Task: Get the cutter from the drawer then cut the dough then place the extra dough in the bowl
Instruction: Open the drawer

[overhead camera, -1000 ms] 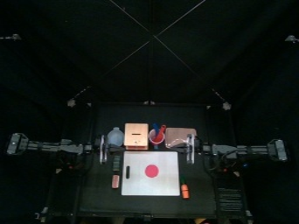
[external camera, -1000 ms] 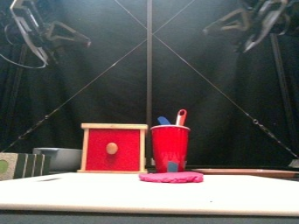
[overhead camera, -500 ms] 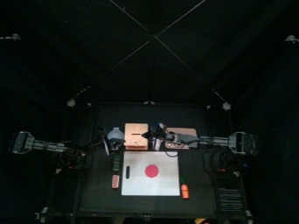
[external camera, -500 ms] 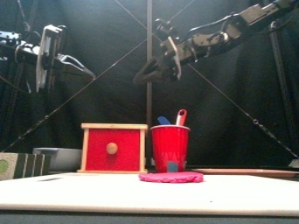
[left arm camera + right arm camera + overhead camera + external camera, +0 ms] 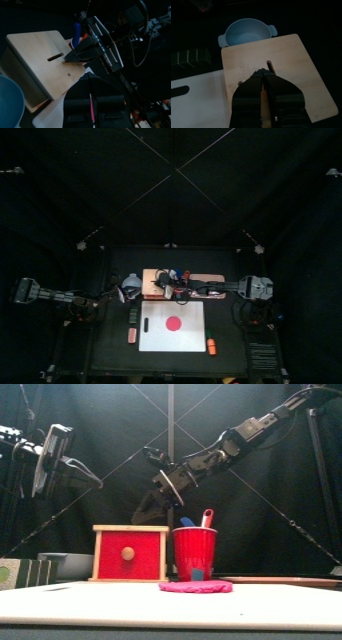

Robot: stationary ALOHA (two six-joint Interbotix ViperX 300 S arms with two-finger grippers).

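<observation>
Wooden and closed up is how we find the box [image 5: 151, 286]: its red drawer front [image 5: 130, 554] sits flush. The cutter is nowhere in sight, and we judge it to be inside. By our reading, none of the task's three steps is done.

From above, the dough [image 5: 173, 322] lies whole and uncut on the white board [image 5: 194, 339], at six o'clock from the box. The bowl [image 5: 247, 33] stands at nine o'clock from the box and is empty. The red cup [image 5: 195, 552] stands just beside the box at three o'clock.

The right gripper [image 5: 264, 73] hangs over the box's top by the slot, its jaws pressed together on nothing; we cannot tell whether it touches the wood. The left gripper [image 5: 118, 298] waits at about eight o'clock from the box, apart from it, and we cannot tell how its jaws stand.

Opening the drawer, fetching the cutter, cutting, and moving the scrap all remain.
</observation>
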